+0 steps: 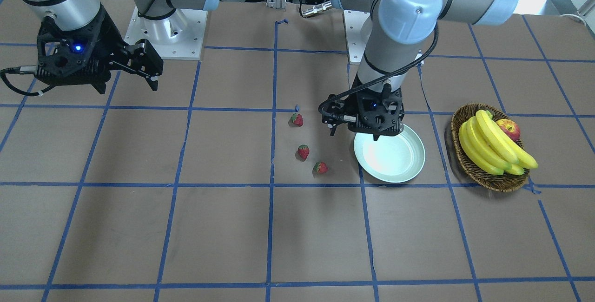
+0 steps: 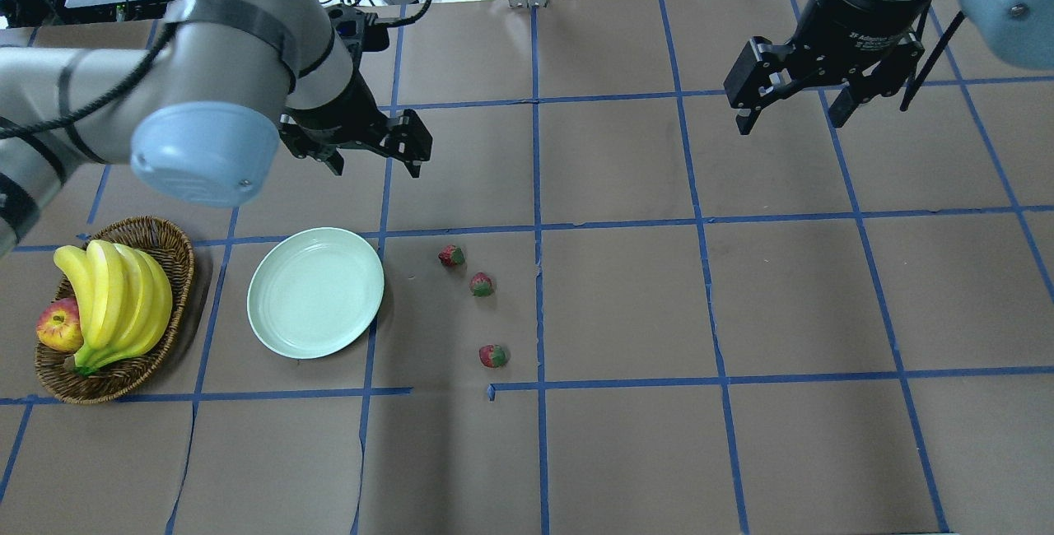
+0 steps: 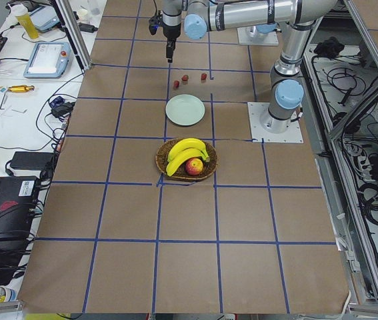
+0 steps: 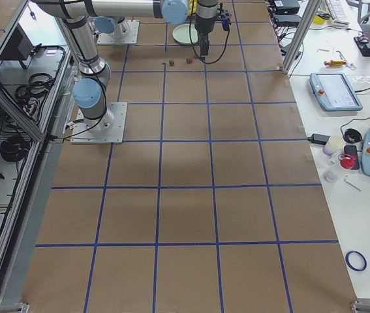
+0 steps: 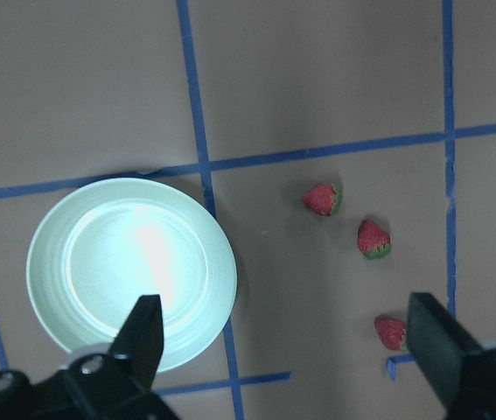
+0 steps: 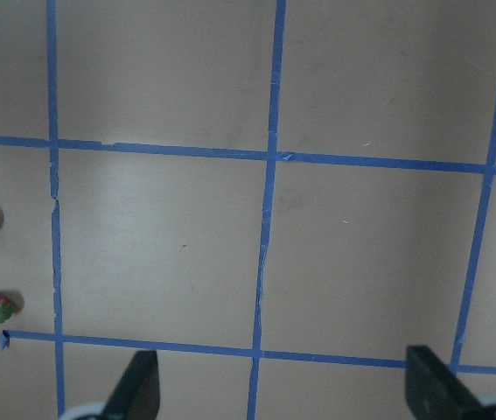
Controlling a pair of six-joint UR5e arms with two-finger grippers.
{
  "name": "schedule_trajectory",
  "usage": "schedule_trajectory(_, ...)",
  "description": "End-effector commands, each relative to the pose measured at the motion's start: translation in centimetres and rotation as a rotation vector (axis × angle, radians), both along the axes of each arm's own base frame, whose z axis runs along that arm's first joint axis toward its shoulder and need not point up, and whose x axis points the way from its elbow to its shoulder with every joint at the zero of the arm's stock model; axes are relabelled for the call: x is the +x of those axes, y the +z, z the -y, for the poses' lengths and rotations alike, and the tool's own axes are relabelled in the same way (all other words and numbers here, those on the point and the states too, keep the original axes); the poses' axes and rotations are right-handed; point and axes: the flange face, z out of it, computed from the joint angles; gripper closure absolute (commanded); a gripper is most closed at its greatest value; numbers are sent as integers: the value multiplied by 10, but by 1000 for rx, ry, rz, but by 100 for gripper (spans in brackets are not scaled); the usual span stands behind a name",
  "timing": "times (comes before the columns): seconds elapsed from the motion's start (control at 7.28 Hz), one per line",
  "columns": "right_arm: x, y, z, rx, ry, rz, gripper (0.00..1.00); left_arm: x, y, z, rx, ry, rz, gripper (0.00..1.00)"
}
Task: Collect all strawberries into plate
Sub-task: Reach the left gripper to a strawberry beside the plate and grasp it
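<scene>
Three small red strawberries lie on the brown table to the right of the plate in the overhead view: one point(image 2: 451, 255), one point(image 2: 481, 284) and one point(image 2: 493, 355). The pale mint plate point(image 2: 315, 292) is empty. My left gripper point(image 2: 377, 169) is open and empty, held above the table just beyond the plate's far edge. Its wrist view shows the plate point(image 5: 129, 271) and the strawberries point(image 5: 323, 199) between the open fingers point(image 5: 143, 332). My right gripper point(image 2: 792, 119) is open and empty, high over the far right, well away from the fruit.
A brown wicker basket point(image 2: 165, 239) with bananas point(image 2: 115, 296) and a red-yellow apple point(image 2: 58, 327) stands left of the plate. Blue tape lines grid the brown table. Cables and equipment lie beyond the far edge.
</scene>
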Motion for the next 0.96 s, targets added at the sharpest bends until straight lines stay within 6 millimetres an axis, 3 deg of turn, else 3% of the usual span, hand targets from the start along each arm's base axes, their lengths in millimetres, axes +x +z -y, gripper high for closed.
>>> schedule_trajectory(0.0,0,-1,0,3,0,2,0,-21,-63,-1,31,44,15,0)
schedule_trajectory(0.27,0,-1,0,4,1,3,0,-20,-123,1,48,139,57,0)
schedule_trajectory(0.55,1,0,-1,4,4,5,0,-20,-167,3,51,175,61,0)
schedule_trajectory(0.82,2,-1,-1,6,4,5,0,-30,-187,1,74,148,62,5)
